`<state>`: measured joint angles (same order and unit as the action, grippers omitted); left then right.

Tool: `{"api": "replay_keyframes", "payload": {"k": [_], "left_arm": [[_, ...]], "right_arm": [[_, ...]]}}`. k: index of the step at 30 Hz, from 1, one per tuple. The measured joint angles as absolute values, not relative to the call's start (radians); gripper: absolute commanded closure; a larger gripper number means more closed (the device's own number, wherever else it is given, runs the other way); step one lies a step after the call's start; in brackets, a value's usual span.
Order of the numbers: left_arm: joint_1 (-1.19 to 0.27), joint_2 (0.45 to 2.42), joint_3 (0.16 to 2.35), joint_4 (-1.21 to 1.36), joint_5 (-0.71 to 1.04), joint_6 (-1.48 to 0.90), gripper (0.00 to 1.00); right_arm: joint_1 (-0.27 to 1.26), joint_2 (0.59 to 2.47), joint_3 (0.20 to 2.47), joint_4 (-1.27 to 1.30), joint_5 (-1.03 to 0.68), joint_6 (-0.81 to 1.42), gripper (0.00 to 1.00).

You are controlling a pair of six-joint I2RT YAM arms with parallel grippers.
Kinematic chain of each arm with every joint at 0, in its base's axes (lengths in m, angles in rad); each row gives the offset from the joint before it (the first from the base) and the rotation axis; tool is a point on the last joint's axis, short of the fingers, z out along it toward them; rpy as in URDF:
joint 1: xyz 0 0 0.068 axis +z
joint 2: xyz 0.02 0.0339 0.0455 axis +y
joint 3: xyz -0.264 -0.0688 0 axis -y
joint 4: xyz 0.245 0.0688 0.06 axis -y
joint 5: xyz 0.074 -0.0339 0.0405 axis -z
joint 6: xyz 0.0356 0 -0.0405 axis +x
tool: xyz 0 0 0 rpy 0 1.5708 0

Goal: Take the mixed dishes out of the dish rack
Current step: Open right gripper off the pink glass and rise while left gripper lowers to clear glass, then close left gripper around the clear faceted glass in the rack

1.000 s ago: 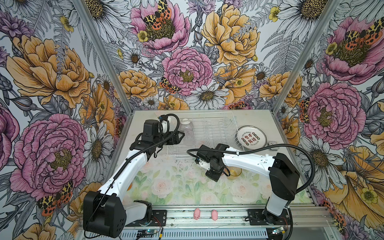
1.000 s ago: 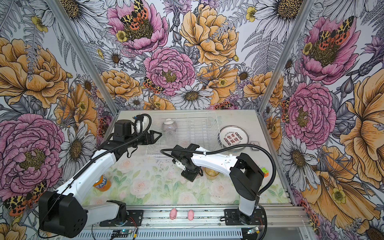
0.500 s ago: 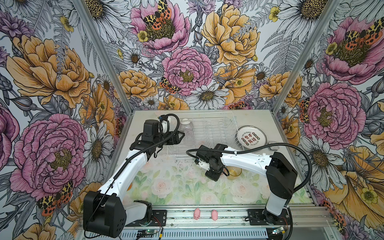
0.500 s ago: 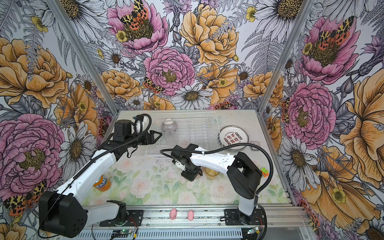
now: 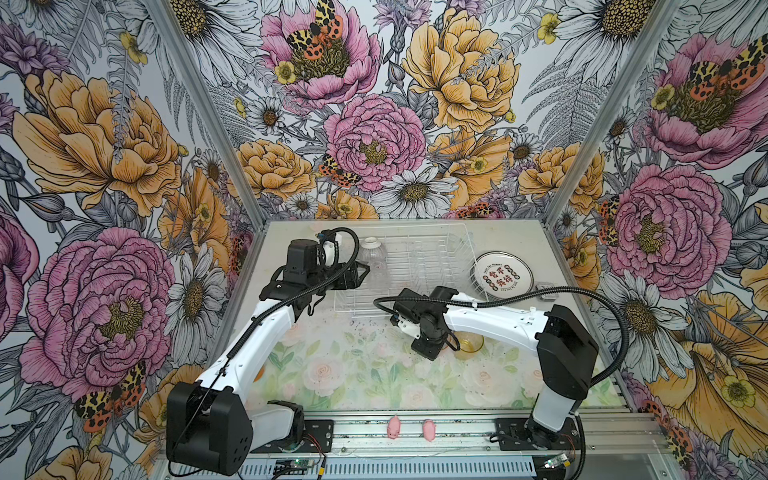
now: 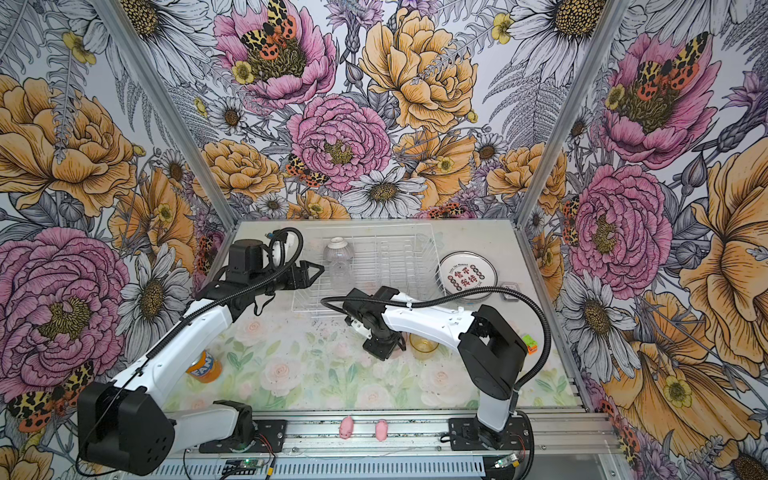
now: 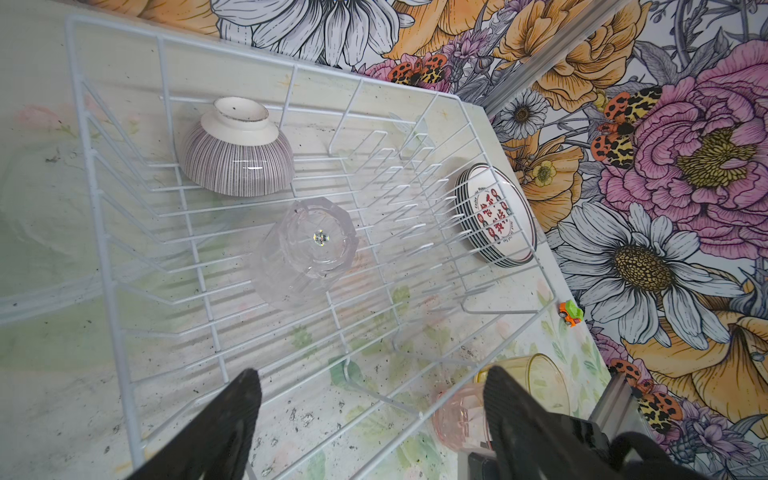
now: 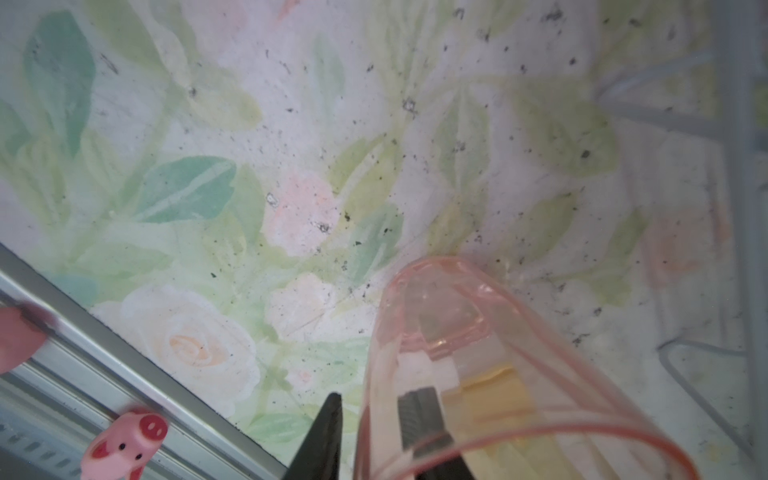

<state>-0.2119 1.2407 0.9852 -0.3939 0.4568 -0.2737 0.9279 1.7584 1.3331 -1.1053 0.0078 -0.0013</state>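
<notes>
The white wire dish rack (image 5: 365, 309) (image 6: 307, 311) (image 7: 124, 332) stands at the back of the table. In it lie an upturned ribbed bowl (image 5: 371, 246) (image 7: 237, 162) and an upturned clear tumbler (image 7: 307, 253) (image 6: 341, 274). A stack of plates (image 5: 503, 277) (image 6: 467, 277) (image 7: 494, 216) lies just right of the rack. My left gripper (image 7: 372, 374) (image 5: 353, 276) hovers wide open at the rack's left edge, holding nothing. My right gripper (image 8: 374, 395) (image 5: 432, 347) stands in front of the rack. Its jaws straddle the wall of a pink tumbler (image 8: 478, 365) (image 7: 457, 415), with a gap at the outer finger. An amber tumbler (image 5: 470, 344) (image 6: 423, 345) stands beside it.
An orange soda can (image 6: 203, 365) stands on the mat at the left, under my left arm. Two pink pigs (image 5: 394, 426) (image 5: 429, 429) sit on the front rail. A green-orange toy car (image 6: 530, 344) (image 7: 570, 312) lies by the right wall.
My right gripper's jaws have parted from the pink tumbler's wall, and that arm has drifted slightly left. The left arm has stayed where it was.
</notes>
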Motion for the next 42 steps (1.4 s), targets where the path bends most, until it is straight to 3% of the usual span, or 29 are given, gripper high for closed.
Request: {"api": "replay_keyframes", "payload": {"k": [8, 10, 18, 29, 42], "left_arm": [[-0.255, 1.276, 1.003, -0.44, 0.408, -0.236, 0.11], [-0.285, 1.288, 1.021, -0.457, 0.378, -0.224, 0.02], [-0.422, 1.432, 1.157, -0.526, 0.23, -0.154, 0.01], [-0.474, 1.644, 1.352, -0.633, -0.017, -0.075, 0.01], [-0.464, 1.828, 1.451, -0.686, -0.033, -0.041, 0.04]], "right_arm": [[0.905, 1.61, 1.362, -1.084, -0.001, -0.002, 0.66], [0.881, 1.559, 1.364, -1.071, -0.004, 0.002, 0.64], [0.601, 1.367, 1.344, -0.905, -0.039, 0.109, 0.63], [0.542, 1.352, 1.277, -0.798, -0.088, 0.158, 0.63], [0.484, 1.339, 1.216, -0.722, -0.126, 0.168, 0.62]]}}
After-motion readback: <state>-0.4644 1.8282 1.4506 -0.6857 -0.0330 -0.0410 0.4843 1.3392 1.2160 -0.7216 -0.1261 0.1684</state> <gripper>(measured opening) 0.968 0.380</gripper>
